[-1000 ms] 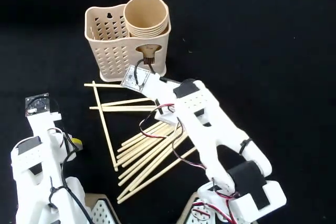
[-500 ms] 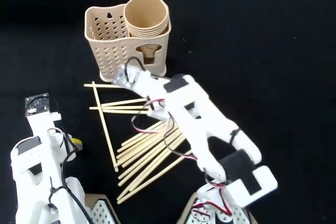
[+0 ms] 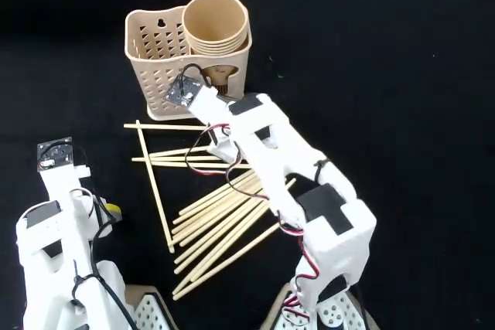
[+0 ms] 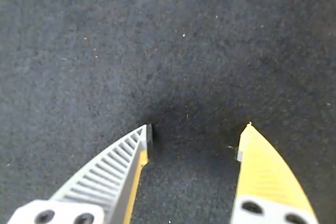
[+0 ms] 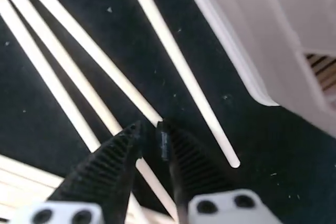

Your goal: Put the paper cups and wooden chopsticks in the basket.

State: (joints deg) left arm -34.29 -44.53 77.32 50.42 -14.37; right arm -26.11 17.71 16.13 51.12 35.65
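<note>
The cream basket point(image 3: 158, 59) stands at the back of the black table, with stacked paper cups point(image 3: 216, 21) in its right compartment. Several wooden chopsticks point(image 3: 216, 222) lie scattered in front of it. My right gripper point(image 3: 219, 144) hovers low over the loose sticks just in front of the basket. In the right wrist view its black fingers point(image 5: 149, 127) are almost together, with nothing clearly between them. One chopstick point(image 5: 89, 51) ends at their tips, and the basket wall point(image 5: 273, 24) is close by. My left gripper point(image 4: 194, 129) is open over bare cloth at the front left.
The left arm point(image 3: 58, 222) stands at the front left corner, clear of the sticks. One long chopstick point(image 3: 155, 187) lies crosswise between the left arm and the main bundle. Black cloth stretches to the right of the basket.
The right arm has swung left and forward, which brought its wrist closer to the basket front and its gripper over the upper chopsticks. The left arm has not moved.
</note>
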